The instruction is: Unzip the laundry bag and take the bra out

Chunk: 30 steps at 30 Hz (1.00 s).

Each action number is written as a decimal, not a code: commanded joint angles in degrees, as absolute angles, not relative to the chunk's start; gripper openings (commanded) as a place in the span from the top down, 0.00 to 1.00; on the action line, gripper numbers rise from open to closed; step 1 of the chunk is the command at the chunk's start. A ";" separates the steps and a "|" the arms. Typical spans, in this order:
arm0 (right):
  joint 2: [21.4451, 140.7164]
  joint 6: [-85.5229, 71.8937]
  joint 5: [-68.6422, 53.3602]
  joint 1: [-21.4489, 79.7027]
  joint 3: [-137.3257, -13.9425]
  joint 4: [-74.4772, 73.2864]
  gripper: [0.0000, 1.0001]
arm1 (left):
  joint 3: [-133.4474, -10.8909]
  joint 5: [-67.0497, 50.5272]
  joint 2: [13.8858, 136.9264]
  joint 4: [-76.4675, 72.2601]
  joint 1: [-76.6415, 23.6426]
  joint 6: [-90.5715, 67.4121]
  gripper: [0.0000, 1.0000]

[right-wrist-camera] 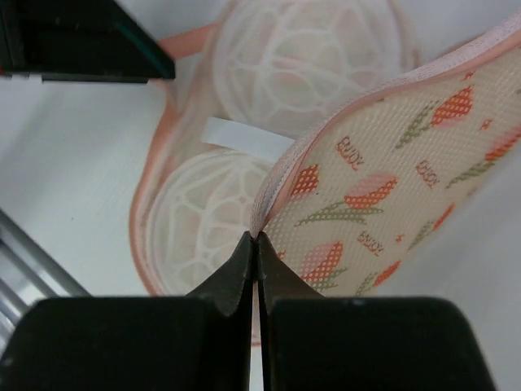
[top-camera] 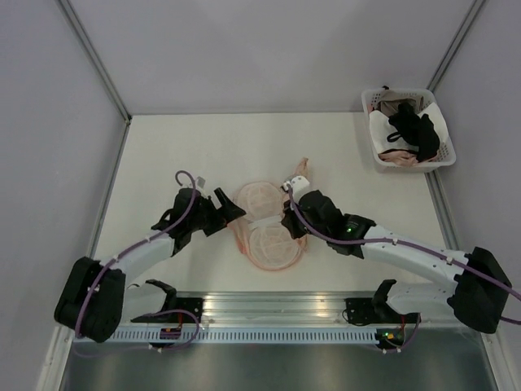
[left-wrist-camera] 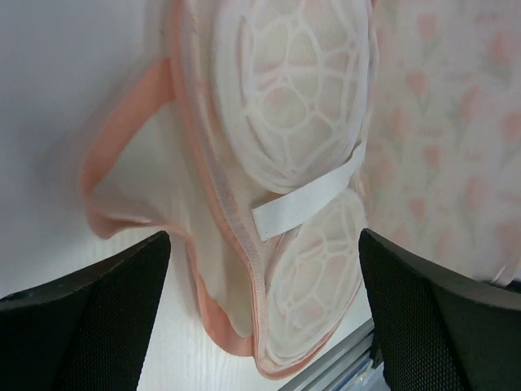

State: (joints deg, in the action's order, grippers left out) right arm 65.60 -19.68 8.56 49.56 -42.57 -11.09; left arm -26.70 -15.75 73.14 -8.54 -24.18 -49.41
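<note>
The laundry bag (top-camera: 264, 228) lies unzipped and spread in the middle of the table, its two round pinkish mesh halves (left-wrist-camera: 285, 81) facing up. No black fabric shows inside it. My right gripper (right-wrist-camera: 256, 238) is shut on the pink zip edge of the bag's printed cream flap (right-wrist-camera: 391, 163) and holds it raised; it sits at the bag's right side (top-camera: 289, 216). My left gripper (top-camera: 230, 205) is open and empty just left of the bag, jaws wide either side of the mesh halves (left-wrist-camera: 264, 240). The black bra (top-camera: 415, 130) lies in the white basket.
The white slatted basket (top-camera: 444, 159) stands at the far right corner, with beige, pink and white garments under the bra. A white elastic band (left-wrist-camera: 309, 199) crosses between the mesh halves. A metal rail (top-camera: 269, 305) runs along the near edge.
</note>
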 commanded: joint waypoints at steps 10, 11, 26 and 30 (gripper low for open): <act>88.76 -6.94 -10.27 66.36 -55.63 -6.24 1.00 | -26.19 -6.50 43.24 13.36 -18.46 -52.03 0.00; 89.90 -7.90 -10.37 66.53 -55.46 -6.24 0.92 | -26.28 -8.24 43.16 13.36 -18.46 -51.77 0.00; 54.60 -25.57 27.93 66.71 -53.26 -19.33 0.02 | -31.20 -23.46 32.18 13.97 -18.46 -39.91 0.00; 44.05 -26.54 29.53 66.71 -54.05 -23.37 0.02 | -33.22 -23.99 29.01 16.34 -18.54 -37.28 0.00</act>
